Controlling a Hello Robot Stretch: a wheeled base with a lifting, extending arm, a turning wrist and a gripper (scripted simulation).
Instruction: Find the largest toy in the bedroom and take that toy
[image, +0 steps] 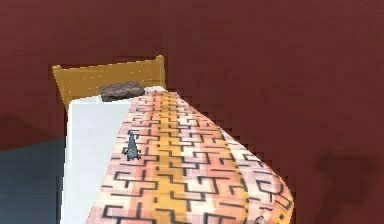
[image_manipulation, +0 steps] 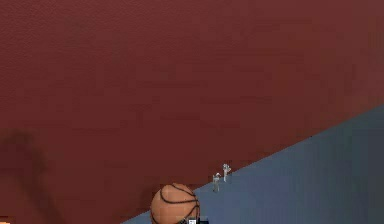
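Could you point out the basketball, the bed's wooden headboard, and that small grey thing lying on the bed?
basketball (image_manipulation: 174, 202): arm side view, middle of its orange surface.
headboard (image: 90, 78): forward view, on its wooden board.
small grey thing (image: 132, 147): forward view, on its middle.

The headboard (image: 108, 76) looked of smooth wood; the bedspread (image: 190, 165) was matt patterned cloth; the basketball (image_manipulation: 175, 203) looked matt, rubbery; the wall (image_manipulation: 150, 80) was matt.
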